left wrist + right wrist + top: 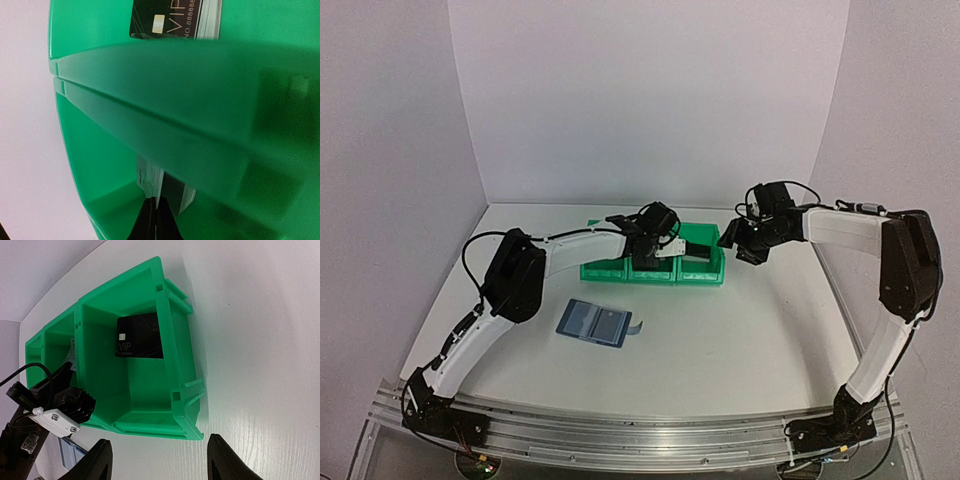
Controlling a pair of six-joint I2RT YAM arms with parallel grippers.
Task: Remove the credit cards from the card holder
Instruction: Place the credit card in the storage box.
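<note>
On the table [740, 340], the open card holder [594, 322] lies lengthwise left-right.

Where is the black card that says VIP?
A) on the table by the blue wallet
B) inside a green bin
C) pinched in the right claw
B: the black card lies flat on the floor of a green bin, and the right claw is open and holds nothing.
</note>
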